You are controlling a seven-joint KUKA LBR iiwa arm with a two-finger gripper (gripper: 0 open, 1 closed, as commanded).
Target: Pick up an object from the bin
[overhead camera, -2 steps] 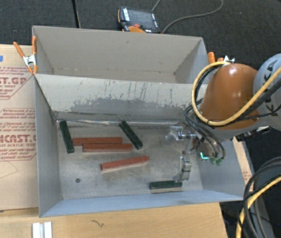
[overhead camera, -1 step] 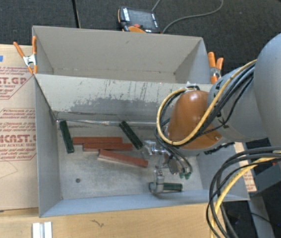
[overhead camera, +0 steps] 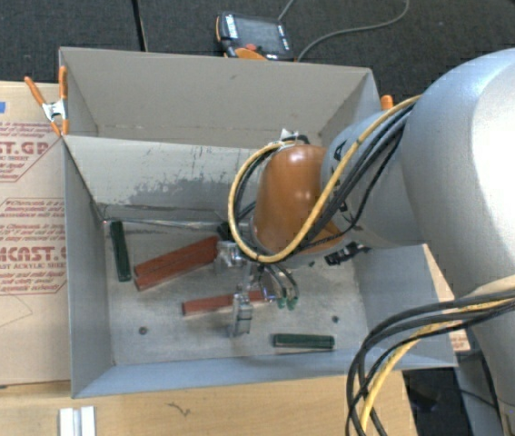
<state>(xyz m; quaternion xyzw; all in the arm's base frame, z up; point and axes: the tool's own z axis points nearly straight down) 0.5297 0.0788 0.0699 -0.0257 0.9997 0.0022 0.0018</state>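
My gripper (overhead camera: pixel 242 311) reaches down to the bin floor near the middle front, its metal fingers at the right end of a thin reddish-brown stick (overhead camera: pixel 208 306). The stick lies flat and runs left from the fingers. Whether the fingers grip it I cannot make out. A broader reddish-brown block (overhead camera: pixel 175 262) lies slanted just behind and left of the stick. A short dark green bar (overhead camera: pixel 303 341) rests flat on the floor to the gripper's front right.
Another dark green bar (overhead camera: pixel 121 250) lies along the bin's left wall. The arm, with its orange cover and yellow cables, hangs over the bin's right half and hides the floor beneath it.
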